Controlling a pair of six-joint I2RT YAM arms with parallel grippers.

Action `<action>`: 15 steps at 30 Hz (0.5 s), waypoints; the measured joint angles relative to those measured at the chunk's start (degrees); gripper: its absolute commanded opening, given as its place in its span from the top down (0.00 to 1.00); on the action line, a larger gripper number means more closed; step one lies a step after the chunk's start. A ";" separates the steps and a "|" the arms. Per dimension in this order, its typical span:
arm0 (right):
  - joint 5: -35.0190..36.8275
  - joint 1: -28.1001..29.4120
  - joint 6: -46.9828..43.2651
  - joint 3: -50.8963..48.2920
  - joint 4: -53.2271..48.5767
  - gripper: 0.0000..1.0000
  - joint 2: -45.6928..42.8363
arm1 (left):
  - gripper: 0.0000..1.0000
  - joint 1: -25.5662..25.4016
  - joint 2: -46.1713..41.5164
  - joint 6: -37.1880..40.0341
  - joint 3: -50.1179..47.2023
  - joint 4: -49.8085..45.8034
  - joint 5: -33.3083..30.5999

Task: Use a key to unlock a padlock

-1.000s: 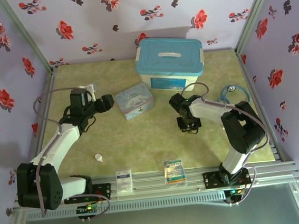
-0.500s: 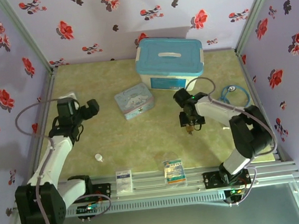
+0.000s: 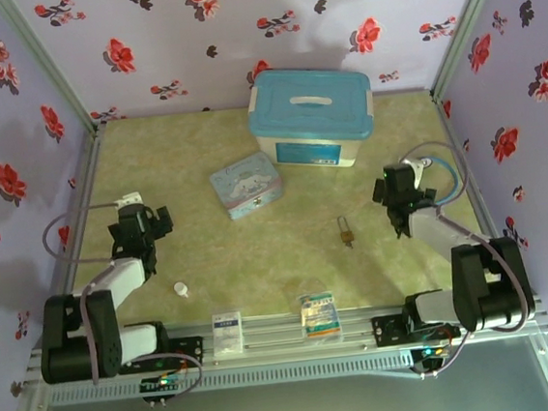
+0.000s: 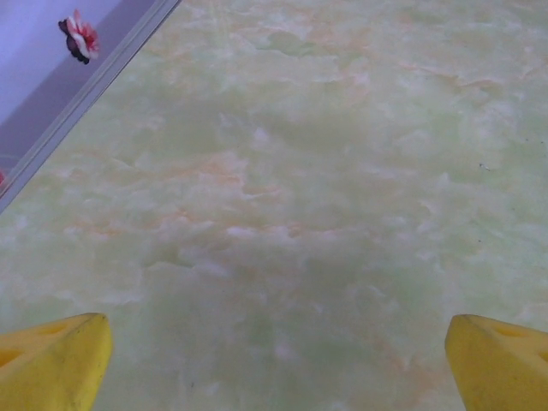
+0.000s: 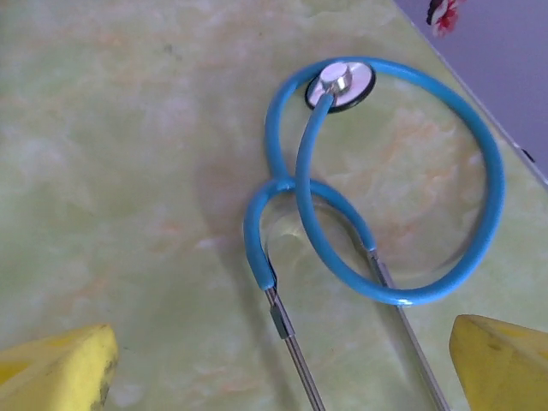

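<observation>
Left gripper (image 4: 278, 372): jaws spread wide, w/ tabletop visible btwn them. Yellow fingertips (image 4: 53, 364) sit at bottom-L and bottom-R corners of view, well apart; contact w/ surface can't be told. Tabletop (image 4: 300, 171): pale green marbled finish w/ faint orange veining and whitish patches. Wall (image 4: 30, 81): lilac, upper-L corner, carrying one red flower print (image 4: 79, 38) w/ dark leaves. Grey edge strip (image 4: 103, 81) runs diagonally btwn wall and tabletop.

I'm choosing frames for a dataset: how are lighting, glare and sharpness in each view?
Top external: soft even light, faint shadows; the padlock is too small for detail. Left wrist: hazy, the left gripper's yellow fingertips blurred at the bottom corners. Right wrist: the blue stethoscope fairly sharp, a bright glint on its chest piece.
</observation>
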 measured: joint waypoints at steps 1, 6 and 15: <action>-0.17 -0.28 -0.92 -2.38 3.54 0.01 0.28 | 0.00 0.15 1.40 0.44 -0.11 2.16 0.24; -0.76 -1.97 -5.09 -8.07 22.12 0.01 4.24 | 0.00 0.98 6.71 2.25 0.31 10.51 2.21; -5.09 -2.84 -8.26 -9.16 42.62 0.01 14.14 | 0.00 1.09 13.20 3.78 0.83 20.17 3.80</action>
